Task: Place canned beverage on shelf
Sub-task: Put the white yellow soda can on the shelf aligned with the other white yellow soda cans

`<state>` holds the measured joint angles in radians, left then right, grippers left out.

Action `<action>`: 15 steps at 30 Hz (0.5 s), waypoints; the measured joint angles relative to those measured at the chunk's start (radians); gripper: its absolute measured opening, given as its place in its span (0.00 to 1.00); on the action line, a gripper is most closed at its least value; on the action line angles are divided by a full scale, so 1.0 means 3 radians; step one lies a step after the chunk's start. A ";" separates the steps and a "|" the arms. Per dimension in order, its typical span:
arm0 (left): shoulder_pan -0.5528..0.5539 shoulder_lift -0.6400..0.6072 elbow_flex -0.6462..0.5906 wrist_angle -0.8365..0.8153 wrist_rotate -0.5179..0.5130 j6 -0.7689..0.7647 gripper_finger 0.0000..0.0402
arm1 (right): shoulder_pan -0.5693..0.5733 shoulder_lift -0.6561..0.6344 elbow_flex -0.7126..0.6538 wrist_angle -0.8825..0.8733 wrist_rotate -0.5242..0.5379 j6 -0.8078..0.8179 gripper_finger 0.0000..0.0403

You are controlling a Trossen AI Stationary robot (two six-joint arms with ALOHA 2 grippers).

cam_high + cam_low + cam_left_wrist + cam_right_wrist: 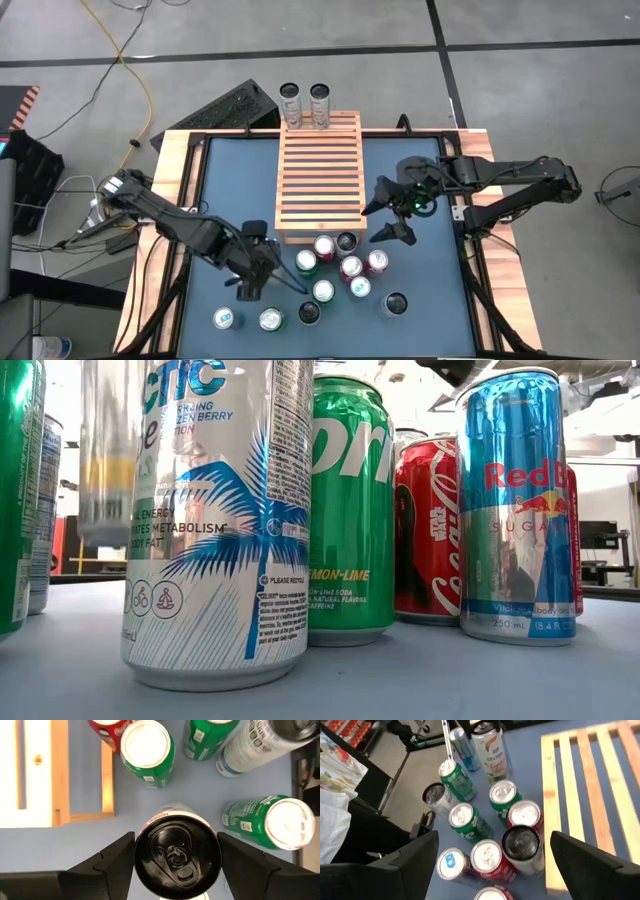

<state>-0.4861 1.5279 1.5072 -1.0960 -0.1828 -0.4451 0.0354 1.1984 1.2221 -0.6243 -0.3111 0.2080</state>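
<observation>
blue table (430,290), slatted light-wood shelf (319,175)

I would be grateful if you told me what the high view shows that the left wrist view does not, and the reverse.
Only the high view shows the whole light-brown slatted wooden shelf with two tall silver cans at its far end, and the open right gripper beside it.

Only the left wrist view shows the black-topped can held between the left gripper fingers.

Both show the cluster of green cans and the shelf's near corner.
</observation>
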 joint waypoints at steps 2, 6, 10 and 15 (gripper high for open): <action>0.0010 -0.0031 0.0089 -0.0008 0.0025 0.0098 0.59 | -0.0034 0.0000 0.0000 0.0071 -0.0003 0.0000 0.91; 0.0030 -0.0040 0.0392 -0.0035 0.0068 0.0380 0.59 | -0.0096 0.0000 0.0000 0.0213 -0.0012 -0.0005 0.91; 0.0062 -0.0031 0.0700 -0.0118 0.0127 0.0463 0.59 | -0.0163 -0.0008 0.0000 0.0374 -0.0022 0.0000 0.91; 0.0152 -0.0029 0.1102 -0.0393 -0.0082 0.0625 0.59 | -0.0285 -0.0051 0.0165 0.0376 -0.0102 0.0000 0.91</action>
<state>-0.4405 1.5192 1.8379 -1.2140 -0.2074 -0.2574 -0.0500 1.1830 1.2714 -0.5115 -0.3416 0.2081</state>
